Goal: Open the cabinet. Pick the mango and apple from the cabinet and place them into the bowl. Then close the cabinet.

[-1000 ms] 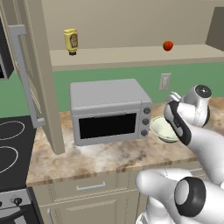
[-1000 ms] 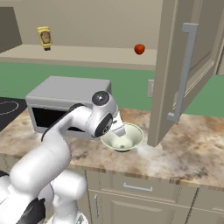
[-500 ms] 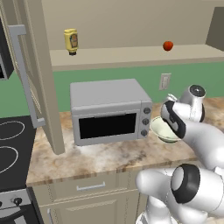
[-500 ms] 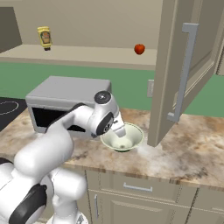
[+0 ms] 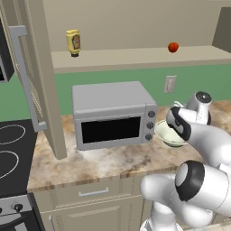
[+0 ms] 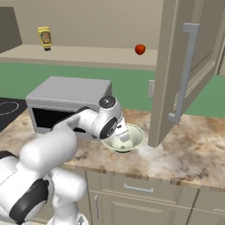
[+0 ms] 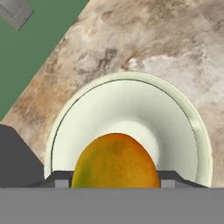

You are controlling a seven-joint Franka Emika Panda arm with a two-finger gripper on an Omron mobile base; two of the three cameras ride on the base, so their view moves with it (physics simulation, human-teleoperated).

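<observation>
In the hand view, an orange-yellow mango (image 7: 114, 159) sits between my gripper's (image 7: 114, 178) two fingertips, and the gripper is shut on it. Right below it lies the pale cream bowl (image 7: 192, 120), apart from the fruit. The bowl (image 5: 164, 133) stands on the counter right of the microwave, and my gripper (image 6: 122, 133) hangs over the bowl (image 6: 136, 139). The red apple (image 5: 173, 47) rests on the cabinet shelf (image 6: 139, 49). Both doors of the cabinet (image 5: 36, 76) stand open, the right one (image 6: 176, 66) swung out beside the bowl.
A grey microwave (image 5: 113, 115) stands just left of the bowl. A yellow squeeze bottle (image 5: 73, 43) is on the shelf's left. A black stovetop (image 5: 11, 153) lies far left. Drawers (image 6: 140, 189) run under the marbled counter (image 6: 193, 149).
The hand has eased slightly down and forward over the bowl, still holding the mango. The apple, bowl and doors have not moved.
</observation>
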